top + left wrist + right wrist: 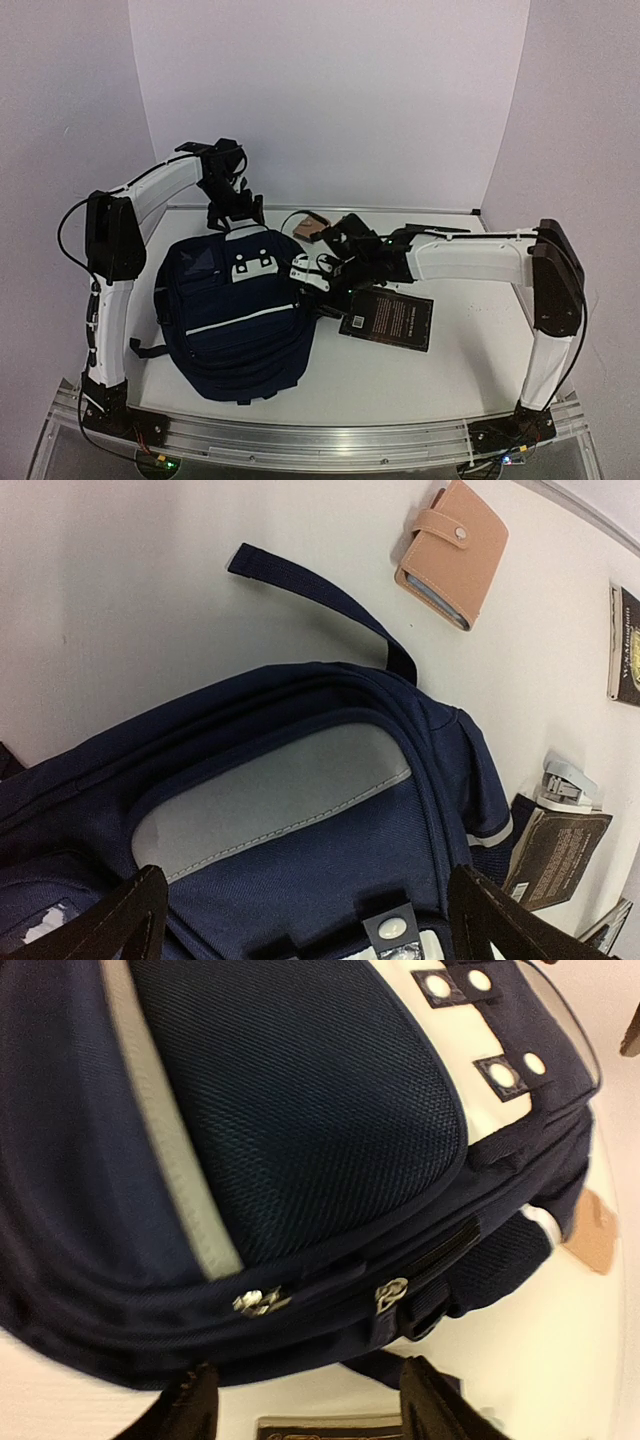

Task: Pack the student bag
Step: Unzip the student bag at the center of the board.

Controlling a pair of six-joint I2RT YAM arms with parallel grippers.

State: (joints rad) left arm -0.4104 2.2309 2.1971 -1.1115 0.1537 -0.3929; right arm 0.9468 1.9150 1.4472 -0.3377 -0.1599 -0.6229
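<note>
The student bag (235, 315) lies flat on the table, navy with a thin pale stripe and a white patch (252, 262) near its top. My left gripper (238, 218) hovers over the bag's top end; in the left wrist view it (310, 925) is open wide above the grey panel (270, 800), gripping nothing. My right gripper (303, 272) is at the bag's right side. In the right wrist view it (312, 1410) is open, just clear of the bag (280, 1110), facing two zip pulls (260, 1303) on the side seam.
A black book (390, 318) lies right of the bag, under the right arm. A tan wallet (452, 550) sits beyond the bag's carry handle (310, 590). A stapler (570, 783) and another book (555, 855) lie by the bag's right side.
</note>
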